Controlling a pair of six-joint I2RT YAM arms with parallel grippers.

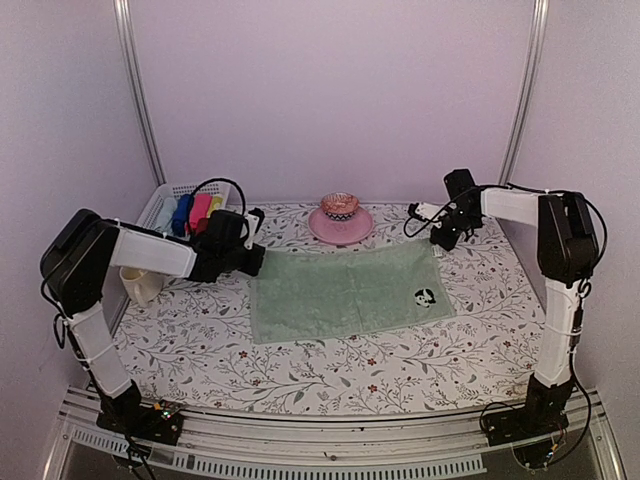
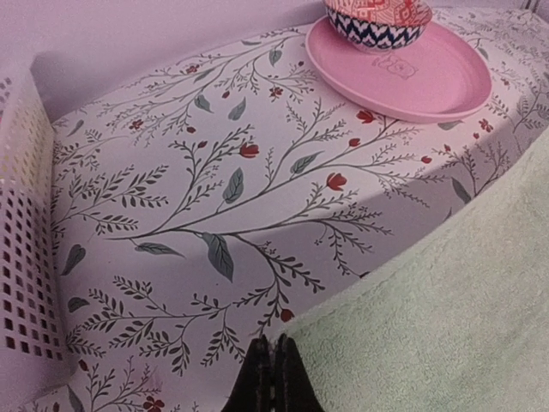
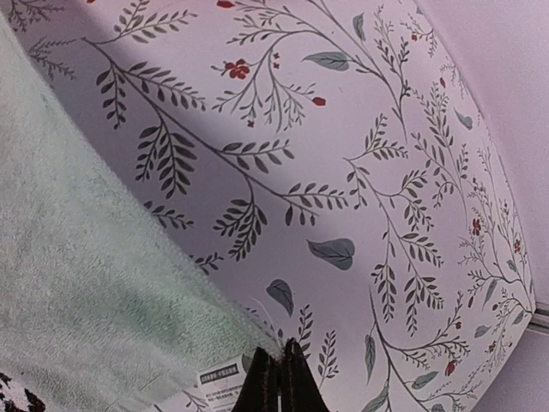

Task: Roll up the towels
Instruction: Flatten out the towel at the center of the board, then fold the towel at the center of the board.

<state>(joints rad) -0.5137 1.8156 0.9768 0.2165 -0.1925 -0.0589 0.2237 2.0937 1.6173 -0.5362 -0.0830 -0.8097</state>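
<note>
At centre frame the green towel lies flat on the bench, soft and limp, best taken at its upper corners, where left fingers and right fingers sit closed.

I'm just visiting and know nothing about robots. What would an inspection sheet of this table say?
Surface: floral table cover, flat.
Job's things: one sage green towel spread flat, black-and-white motif at its near right corner; more towels, rolled up, in a white basket.
Clutter: pink plate holding a patterned bowl; cream cup.
Grippers: left gripper shut at the towel's far left corner; right gripper shut at its far right corner.
Cables: black cable loops by both wrists.
Surroundings: plain walls, metal posts.
</note>
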